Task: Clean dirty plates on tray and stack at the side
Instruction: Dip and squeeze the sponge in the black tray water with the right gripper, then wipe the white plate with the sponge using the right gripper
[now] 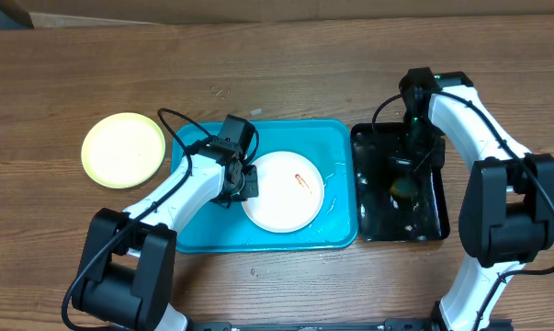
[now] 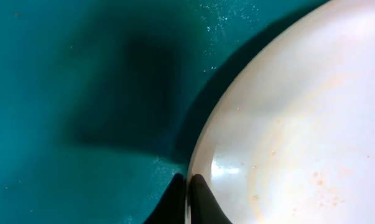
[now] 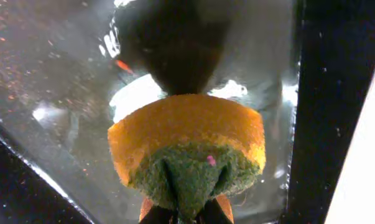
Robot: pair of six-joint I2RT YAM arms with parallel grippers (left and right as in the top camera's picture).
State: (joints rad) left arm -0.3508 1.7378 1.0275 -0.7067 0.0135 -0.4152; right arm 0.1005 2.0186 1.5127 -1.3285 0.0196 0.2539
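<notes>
Right gripper [image 3: 182, 216] clamps sponge [image 3: 187, 140] (left [image 2: 187, 202]: plate [image 2: 299, 124]).

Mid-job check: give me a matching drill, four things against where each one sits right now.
Things:
1 white plate
2 yellow-green plate
3 sponge
4 black tray

Places:
A on the table, left of the turquoise tray
B in the right pincer
C on the table, right of the turquoise tray
D inside the turquoise tray

Pairs: 1-D, 2-A, 3-B, 4-C
</notes>
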